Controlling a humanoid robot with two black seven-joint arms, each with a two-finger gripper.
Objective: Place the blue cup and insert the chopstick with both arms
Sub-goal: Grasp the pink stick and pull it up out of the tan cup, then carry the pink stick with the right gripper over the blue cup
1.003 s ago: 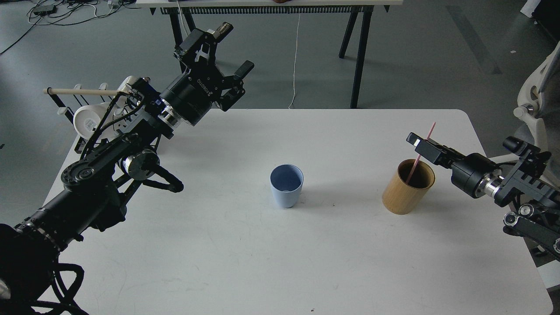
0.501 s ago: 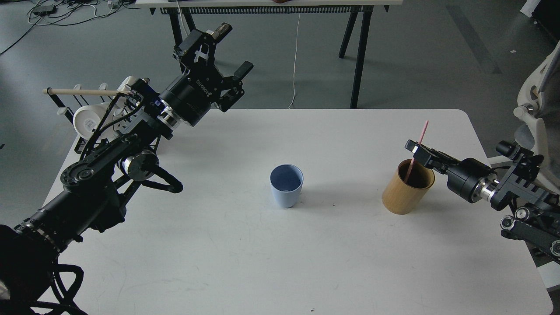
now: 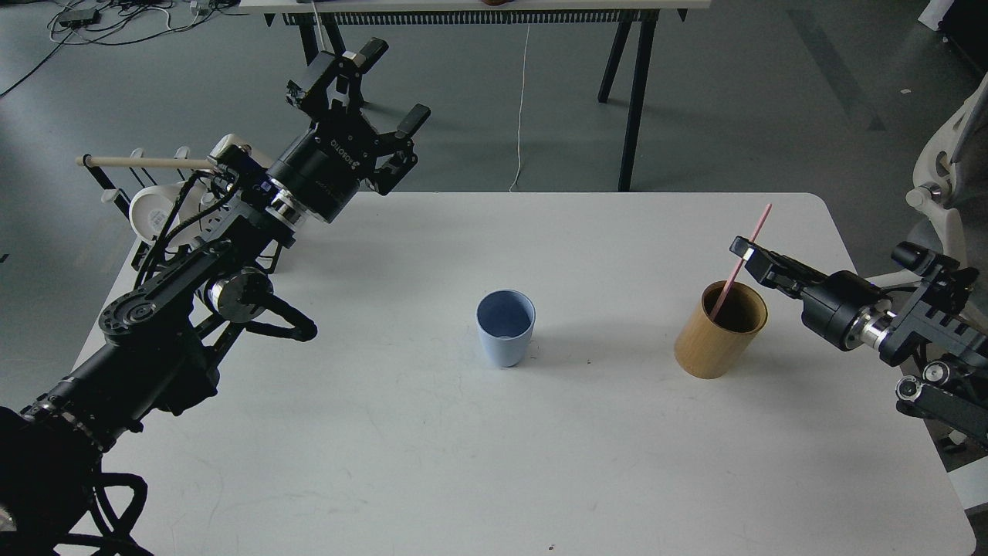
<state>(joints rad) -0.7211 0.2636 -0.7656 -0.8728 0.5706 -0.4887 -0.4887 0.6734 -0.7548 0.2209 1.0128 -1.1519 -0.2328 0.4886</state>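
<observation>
You have a white bench (image 3: 432, 463) in front of you, and everything here is placed from the blue cup (image 3: 505, 327), which stands upright near its middle with nothing inside. Your left arm (image 3: 177, 309) reaches in well to the left of that cup and rises past the bench's far left edge; its hand (image 3: 370, 100) sits high and far behind-left of the cup, fingers spread wide, released and holding nothing. Beyond that arm, further left of the cup, you can see a rack with a pale wooden rod (image 3: 143, 162) and a white mug (image 3: 154, 212). Your right arm (image 3: 911, 332) comes in far to the right of the cup, and its hand (image 3: 747, 251) is clenched on the pink chopstick (image 3: 741, 262). To the right of the cup, well apart from it, stands a tan bamboo holder (image 3: 718, 332), upright; the chopstick leans with its lower end inside that holder and its upper end slanting up and away from the cup.
</observation>
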